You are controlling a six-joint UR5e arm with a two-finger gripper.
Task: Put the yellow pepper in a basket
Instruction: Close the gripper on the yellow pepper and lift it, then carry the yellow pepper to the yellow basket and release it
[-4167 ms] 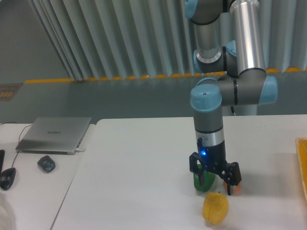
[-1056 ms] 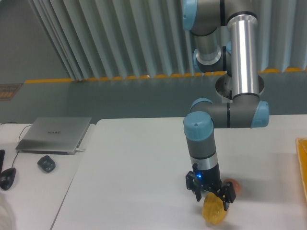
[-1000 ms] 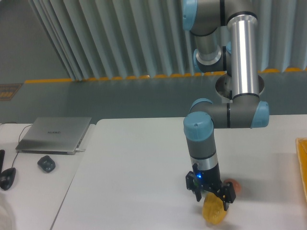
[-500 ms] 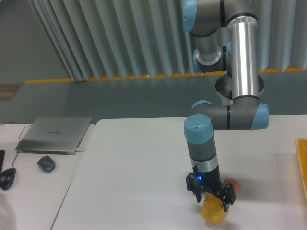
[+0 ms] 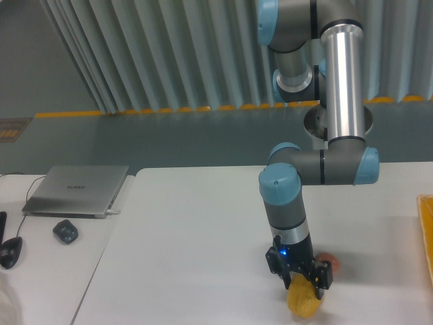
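The yellow pepper point(image 5: 304, 305) rests on the white table near the front edge, glossy and lobed. My gripper point(image 5: 302, 287) points straight down over it, with a finger pressed against each side of its upper half, so it is shut on the pepper. The pepper's top is hidden by the fingers. The basket point(image 5: 427, 233) shows only as an orange-yellow rim at the right border, well to the right of the gripper.
A small brown-orange egg point(image 5: 329, 261) lies just right of and behind the gripper. On the grey side table at the left are a closed laptop point(image 5: 78, 189), a dark mouse point(image 5: 65, 231) and another dark object point(image 5: 9, 251).
The gripper has dropped from beside the green pepper onto the yellow pepper, and in the last half second its fingers have drawn in against the pepper's sides.
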